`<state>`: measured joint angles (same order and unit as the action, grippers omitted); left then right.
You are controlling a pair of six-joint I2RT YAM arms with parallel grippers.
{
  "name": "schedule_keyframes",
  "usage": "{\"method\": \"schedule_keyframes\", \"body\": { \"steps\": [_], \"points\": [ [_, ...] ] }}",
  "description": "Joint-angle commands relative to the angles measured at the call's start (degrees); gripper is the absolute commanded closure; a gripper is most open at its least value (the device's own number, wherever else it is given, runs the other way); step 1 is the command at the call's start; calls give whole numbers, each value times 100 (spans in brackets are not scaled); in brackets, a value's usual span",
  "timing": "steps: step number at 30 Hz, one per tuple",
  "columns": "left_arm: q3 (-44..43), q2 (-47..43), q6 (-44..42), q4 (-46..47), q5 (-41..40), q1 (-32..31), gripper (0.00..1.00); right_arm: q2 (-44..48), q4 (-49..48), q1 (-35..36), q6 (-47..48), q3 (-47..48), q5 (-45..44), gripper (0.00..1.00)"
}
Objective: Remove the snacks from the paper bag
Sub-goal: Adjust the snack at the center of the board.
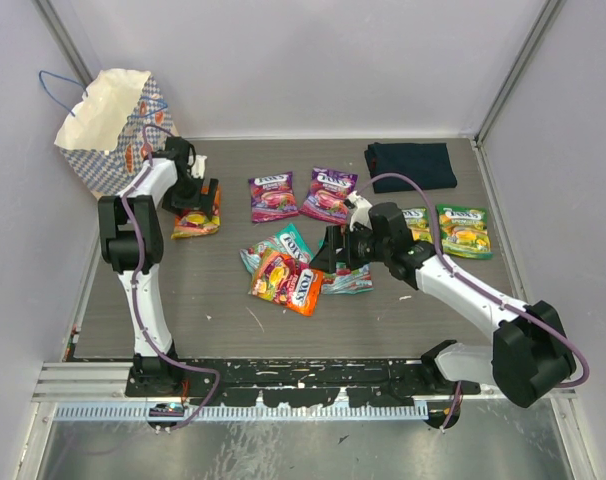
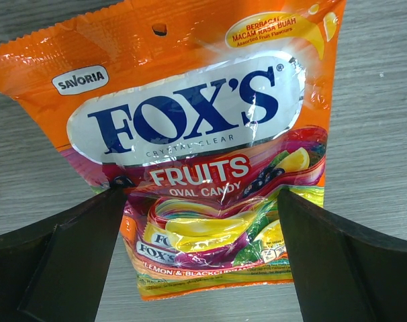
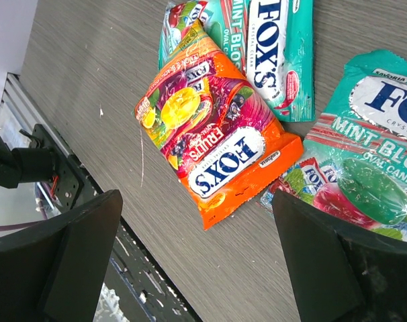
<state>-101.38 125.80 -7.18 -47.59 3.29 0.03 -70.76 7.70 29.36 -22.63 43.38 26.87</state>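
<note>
Snacks point(image 1: 272, 196) lie spread across the table point(image 1: 223, 330) as I run the two-arm rig remotely: two purple, two green and two teal pkts plus an orange one mid-table, all well apart from the paper bag point(image 1: 103, 130), which stands tilted in the far-left corner. One more, the orange packet point(image 2: 190, 100), lies flat near the bag, under the left gripper point(image 2: 200, 268). Its jaws stand wide, one finger either side of the pkt's lower half, clamping nothing. The left arm is folded at the elbow w/ the wrist pointing down over the pkt. The right gripper point(image 3: 197, 268), also wide & empty, hovers low over the centre cluster, its arm stretched in from the near-right base. My read: this is the set-down end of the unload, nearly done. I can't see into the bag from here, so the next move calls for lifting the left arm clear & checking the bag's mouth for leftovers.
</note>
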Motion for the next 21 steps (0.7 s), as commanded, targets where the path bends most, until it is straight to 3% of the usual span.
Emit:
{"method": "schedule_keyframes", "body": {
  "steps": [1,21],
  "points": [
    [-54,304,-124,-85,135,69,1,4,-379,-36,-4,-35,141,0],
    [467,-347,-36,284,84,67,0,-105,-1003,-62,-325,-393,234,0]
  ]
}}
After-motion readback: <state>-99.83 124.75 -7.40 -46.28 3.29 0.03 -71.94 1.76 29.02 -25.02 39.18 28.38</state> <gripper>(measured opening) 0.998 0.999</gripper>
